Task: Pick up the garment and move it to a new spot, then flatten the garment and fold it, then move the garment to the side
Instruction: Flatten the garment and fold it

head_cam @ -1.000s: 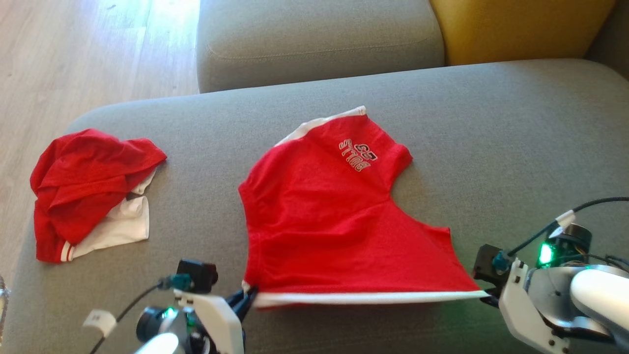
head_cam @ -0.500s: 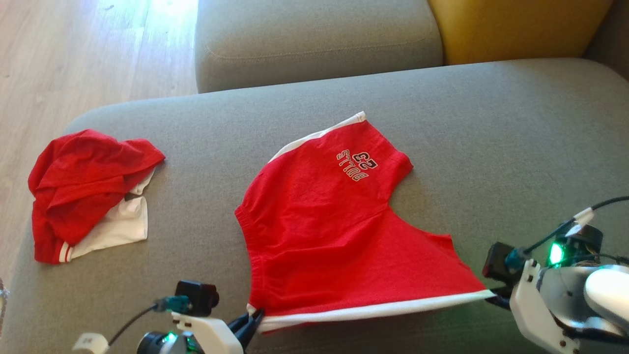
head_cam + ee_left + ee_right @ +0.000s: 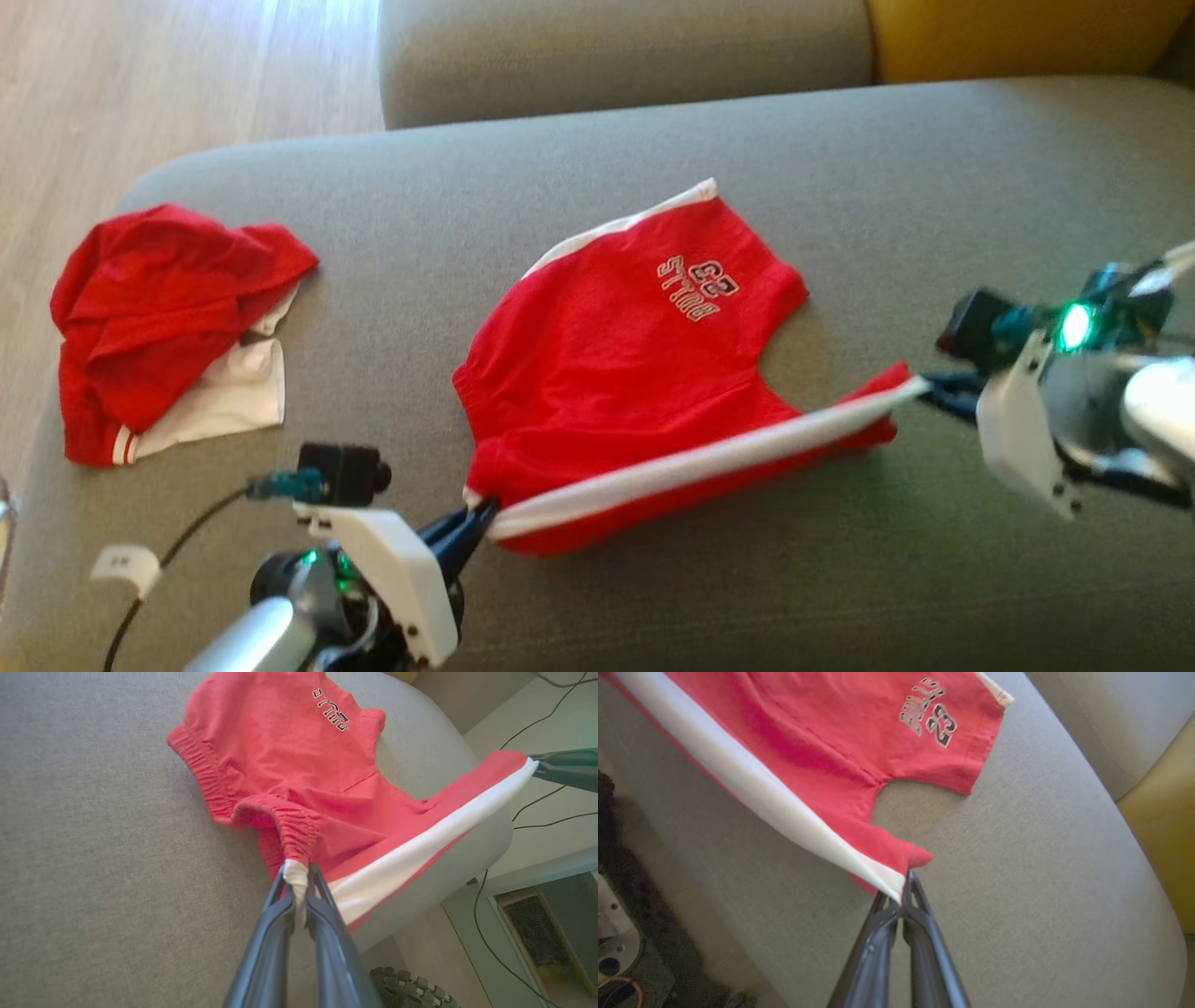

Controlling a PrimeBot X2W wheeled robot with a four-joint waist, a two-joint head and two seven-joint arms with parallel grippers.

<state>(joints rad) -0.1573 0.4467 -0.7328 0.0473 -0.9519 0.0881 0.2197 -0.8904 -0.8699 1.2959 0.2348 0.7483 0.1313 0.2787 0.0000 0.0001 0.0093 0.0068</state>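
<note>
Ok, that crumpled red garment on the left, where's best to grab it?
Probably the white flap sticking out of the garment at its near right corner: it lies flat, clear of the bunched red folds. Come low from the near side with the left hand, once it frees the shorts.

Left wrist bracket: white, angular, small dark screw heads near the lower corner.
Left wrist camera: black and boxy, teal plug at its side.
Left cable: thin, black, white tag clipped on.
Left forearm: smooth, silvery, green light glowing at the wrist.
Left jaws: two long dark grey fingers, slotted near the tips.
Right wrist bracket: white again, two dark screws low down.
Right wrist camera: black, blurred, second teal plug alongside.
Right status light: bright green.
Right forearm: pale silver, rounded.
Right jaws: matching dark tapered fingers, faintly glossy.
</note>
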